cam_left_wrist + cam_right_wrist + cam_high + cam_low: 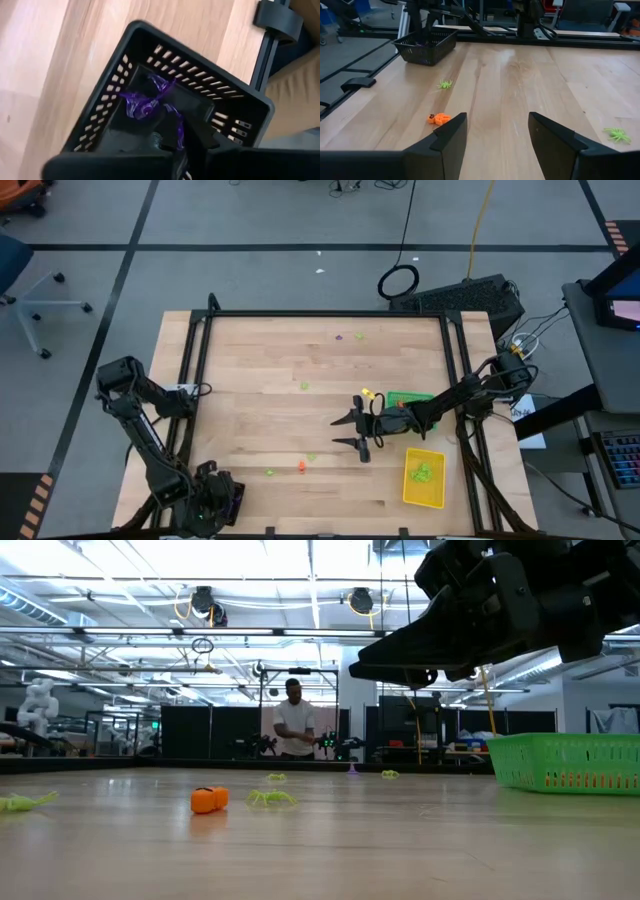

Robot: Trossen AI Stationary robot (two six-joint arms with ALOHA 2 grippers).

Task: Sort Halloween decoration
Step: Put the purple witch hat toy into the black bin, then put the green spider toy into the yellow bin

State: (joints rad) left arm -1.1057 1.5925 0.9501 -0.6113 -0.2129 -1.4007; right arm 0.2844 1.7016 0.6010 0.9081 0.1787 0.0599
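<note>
The decorations are tiny trinkets scattered on the wooden table: an orange one (301, 466) (439, 118) (209, 799), lime green spiders (269, 473) (445, 84) (270, 798) and a purple one (339, 336) near the far edge. My right gripper (350, 431) (497, 125) hangs open above the table's middle, clear of the surface, with the orange trinket ahead of it toward the left. My left gripper (213, 502) is over the black tray (200, 75) at the near left corner. Purple trinkets (145, 105) lie in that tray.
A green tray (410, 397) (570, 762) and a yellow tray (423, 477) holding green trinkets sit on the table's right, close to my right arm. Black frame rails border the table. A person (295, 720) stands in the room beyond the far edge.
</note>
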